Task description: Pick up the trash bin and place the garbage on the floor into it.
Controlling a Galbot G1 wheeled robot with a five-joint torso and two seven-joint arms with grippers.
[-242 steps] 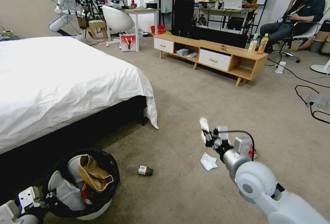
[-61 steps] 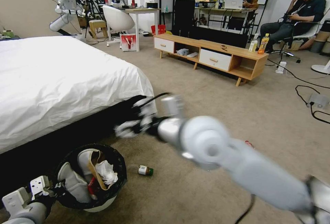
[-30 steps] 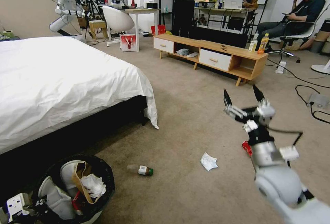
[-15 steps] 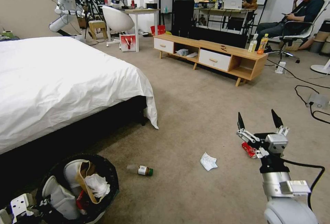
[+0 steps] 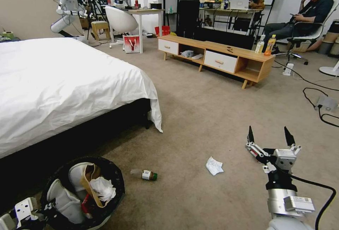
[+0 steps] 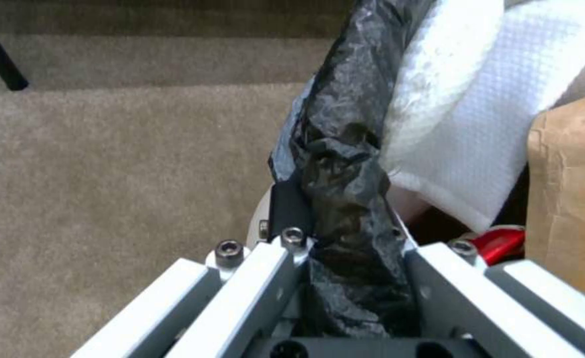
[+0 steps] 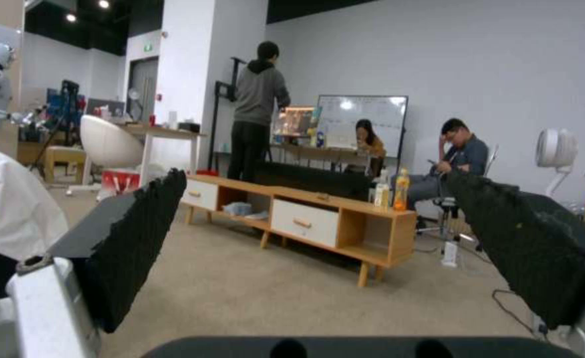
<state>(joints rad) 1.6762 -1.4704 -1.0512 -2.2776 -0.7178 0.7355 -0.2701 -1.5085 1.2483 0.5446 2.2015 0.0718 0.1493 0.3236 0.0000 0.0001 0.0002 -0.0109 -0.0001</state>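
- My left gripper [image 6: 345, 278] is clamped on the rim of the trash bin [image 5: 113, 180], with the folded black bag [image 6: 345, 199] pinched between its fingers. In the head view this gripper [image 5: 46, 209] sits at the lower left corner, beside the bed [image 5: 63, 81].
- The trash bin holds a crumpled brown paper bag [image 5: 87, 184], a white tissue [image 5: 103, 188], a white padded sheet [image 5: 65, 201] and something red [image 6: 501, 243].
- My right gripper [image 5: 269, 139] is low on the right, above the floor [image 5: 197, 110], with its fingers spread wide apart and nothing between them. Its black pads [image 7: 140, 233] point toward the wooden cabinet [image 7: 305, 214] across the room.
- Garbage on the floor: a crumpled white tissue [image 5: 214, 165] lies near the middle, left of the right gripper; a small bottle [image 5: 144, 174] lies on its side between that tissue and the trash bin.
- The bottle is close beside the bin, the tissue well apart from it; both items are well apart from each gripper.
- A black cable [image 5: 314, 106] runs over the carpet on the far right.
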